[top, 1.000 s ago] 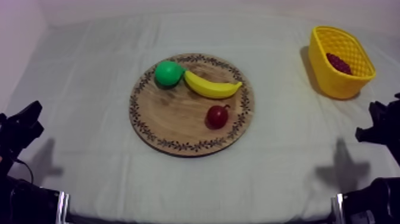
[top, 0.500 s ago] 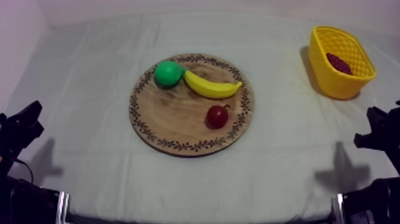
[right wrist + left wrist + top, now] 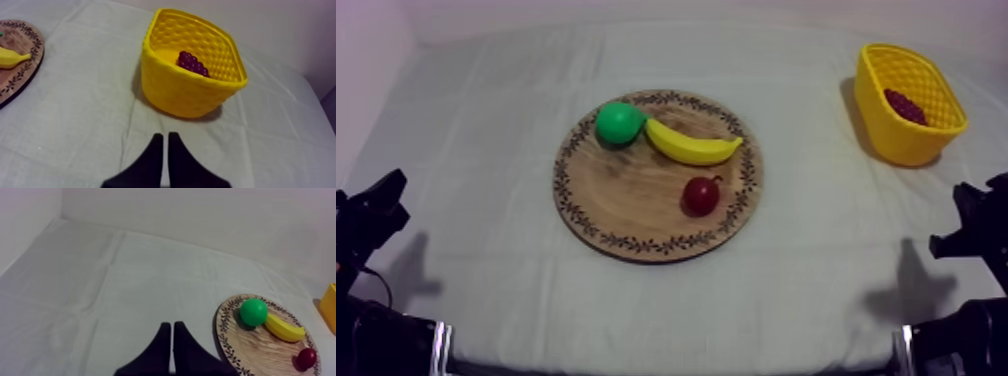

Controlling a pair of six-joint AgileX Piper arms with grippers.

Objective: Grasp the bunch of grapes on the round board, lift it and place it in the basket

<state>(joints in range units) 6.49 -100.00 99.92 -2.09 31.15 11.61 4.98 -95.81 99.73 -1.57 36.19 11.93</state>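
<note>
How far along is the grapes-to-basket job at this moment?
Done: the dark red bunch of grapes lies inside the yellow basket. The round wooden board with a patterned rim holds only a green pear, a yellow banana and a small red fruit. In hand: nothing; the left gripper and right gripper are both shut empty. Left: nothing visible.
</note>
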